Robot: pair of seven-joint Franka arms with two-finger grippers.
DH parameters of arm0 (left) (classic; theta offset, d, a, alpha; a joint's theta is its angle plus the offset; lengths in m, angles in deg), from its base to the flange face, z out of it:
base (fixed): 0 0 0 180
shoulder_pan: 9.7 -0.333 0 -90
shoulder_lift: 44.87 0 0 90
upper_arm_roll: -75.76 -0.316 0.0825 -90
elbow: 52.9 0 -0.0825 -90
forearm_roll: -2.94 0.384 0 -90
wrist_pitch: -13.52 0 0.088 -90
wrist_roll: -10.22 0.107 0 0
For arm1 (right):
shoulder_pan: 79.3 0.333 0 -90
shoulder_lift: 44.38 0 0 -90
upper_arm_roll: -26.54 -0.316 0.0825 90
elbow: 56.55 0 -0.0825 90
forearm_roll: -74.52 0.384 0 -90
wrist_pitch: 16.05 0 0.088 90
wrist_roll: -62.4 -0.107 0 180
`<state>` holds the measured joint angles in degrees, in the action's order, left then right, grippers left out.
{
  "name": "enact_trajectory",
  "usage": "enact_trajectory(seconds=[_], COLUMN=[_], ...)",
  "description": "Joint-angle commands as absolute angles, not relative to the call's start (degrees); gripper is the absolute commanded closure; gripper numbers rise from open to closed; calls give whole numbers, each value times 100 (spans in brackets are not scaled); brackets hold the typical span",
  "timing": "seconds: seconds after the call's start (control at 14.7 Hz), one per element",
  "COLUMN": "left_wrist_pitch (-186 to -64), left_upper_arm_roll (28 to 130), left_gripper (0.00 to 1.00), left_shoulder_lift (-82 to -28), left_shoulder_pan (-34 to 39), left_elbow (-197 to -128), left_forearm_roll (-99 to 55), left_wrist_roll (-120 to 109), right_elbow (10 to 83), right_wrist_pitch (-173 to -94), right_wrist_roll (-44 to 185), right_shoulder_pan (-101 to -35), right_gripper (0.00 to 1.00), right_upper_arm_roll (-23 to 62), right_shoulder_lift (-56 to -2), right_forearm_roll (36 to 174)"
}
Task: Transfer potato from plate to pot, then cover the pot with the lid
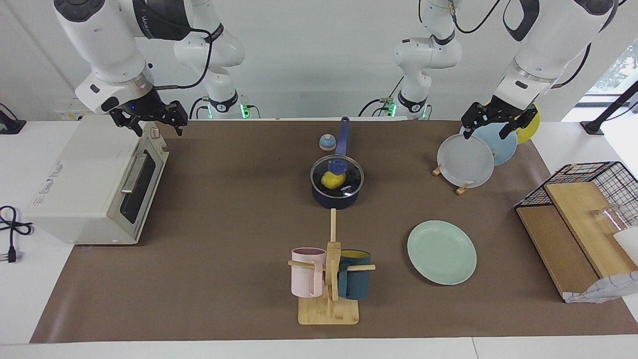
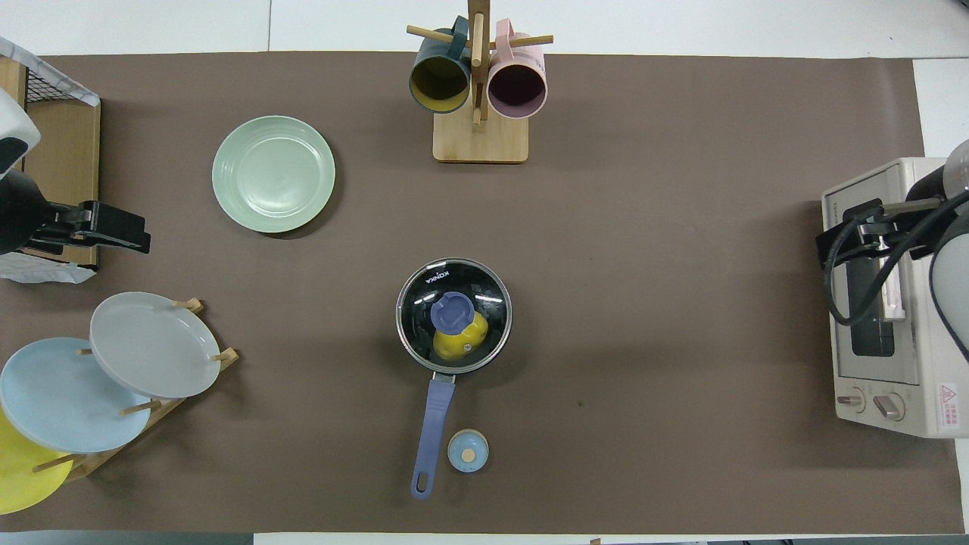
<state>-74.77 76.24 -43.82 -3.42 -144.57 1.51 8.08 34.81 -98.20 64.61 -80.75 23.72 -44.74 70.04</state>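
The dark navy pot (image 1: 336,198) (image 2: 434,412) stands mid-table with the glass lid (image 1: 350,175) (image 2: 484,291) sitting on it. The yellow potato (image 1: 328,180) (image 2: 454,346) shows inside through the glass. The mint-green plate (image 1: 441,252) (image 2: 273,173) lies bare, farther from the robots, toward the left arm's end. My right gripper (image 1: 152,127) (image 2: 836,246) hangs open and holds nothing over the toaster oven's top edge. Over the plate rack my left gripper (image 1: 487,130) (image 2: 140,235) is open too, nothing in it.
A toaster oven (image 1: 94,184) (image 2: 889,363) sits at the right arm's end. A rack of upright plates (image 1: 466,160) (image 2: 151,344) and a wire basket with boards (image 1: 578,214) stand at the left arm's end. A mug tree (image 1: 329,279) (image 2: 478,113) and a bell (image 1: 327,142) (image 2: 468,451) flank the pot.
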Motion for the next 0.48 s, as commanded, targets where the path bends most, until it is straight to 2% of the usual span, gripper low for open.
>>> enact_trajectory(seconds=[0.0,0.41], left_wrist_pitch=[-7420,-7420], left_upper_arm_roll=[7646,7655], left_gripper=[0,0], left_shoulder_lift=[-4329,-4329], left_shoulder_pan=[-381,-381], left_elbow=[-14492,-14492], left_forearm_roll=[241,241], left_wrist_roll=[767,767], right_elbow=[3776,3767], right_wrist_pitch=[-10023,-10095], right_wrist_roll=[6443,6451], right_shoulder_pan=[-8044,-8219], right_gripper=[0,0], right_upper_arm_roll=[2460,2531], right_shoulder_lift=[-4737,-4693], right_forearm_roll=[7065,7047])
